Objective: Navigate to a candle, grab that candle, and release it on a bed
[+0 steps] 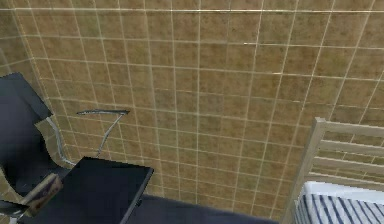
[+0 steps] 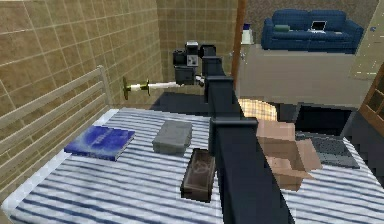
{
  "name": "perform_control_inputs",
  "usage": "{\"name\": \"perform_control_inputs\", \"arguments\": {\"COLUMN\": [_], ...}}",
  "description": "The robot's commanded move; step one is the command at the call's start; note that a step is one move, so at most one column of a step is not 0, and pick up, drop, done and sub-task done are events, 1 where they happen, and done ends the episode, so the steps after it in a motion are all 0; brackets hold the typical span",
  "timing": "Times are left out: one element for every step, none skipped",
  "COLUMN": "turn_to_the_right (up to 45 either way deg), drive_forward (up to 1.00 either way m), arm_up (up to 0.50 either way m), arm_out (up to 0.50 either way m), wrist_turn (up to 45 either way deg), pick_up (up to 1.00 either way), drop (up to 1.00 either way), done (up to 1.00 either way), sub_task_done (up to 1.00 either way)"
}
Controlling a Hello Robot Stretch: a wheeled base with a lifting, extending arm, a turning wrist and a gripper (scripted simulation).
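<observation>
The arm's dark bar (image 2: 235,140) rises over a bed (image 2: 110,185) with a striped cover and a cream slatted frame (image 2: 50,105). At the arm's far end, past the bed's far side, is my gripper (image 2: 178,72). A pale candle-like stick with a brass-coloured end (image 2: 148,87) hangs from the gripper's fingers, clear of the cover, so the gripper holds it. The same bed's frame (image 1: 335,150) and striped mattress (image 1: 345,208) show at the forward view's lower right.
On the bed lie a blue flat thing (image 2: 100,141), a grey box (image 2: 172,137), a dark brown box (image 2: 197,174), a cardboard box (image 2: 288,152) and a dark flat device (image 2: 335,150). A blue sofa (image 2: 310,30) stands far back. A tiled wall (image 1: 220,90) and a dark chair (image 1: 20,125) lie ahead.
</observation>
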Motion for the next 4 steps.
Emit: {"name": "perform_control_inputs", "arguments": {"turn_to_the_right": [0.0, 0.0, 0.0, 0.0], "drive_forward": [0.0, 0.0, 0.0, 0.0], "arm_up": [0.0, 0.0, 0.0, 0.0], "arm_out": [0.0, 0.0, 0.0, 0.0], "wrist_turn": [-45.0, -45.0, -45.0, -3.0], "pick_up": [0.0, 0.0, 0.0, 0.0], "drop": [0.0, 0.0, 0.0, 0.0], "done": [0.0, 0.0, 0.0, 0.0], "sub_task_done": [0.0, 0.0, 0.0, 0.0]}}
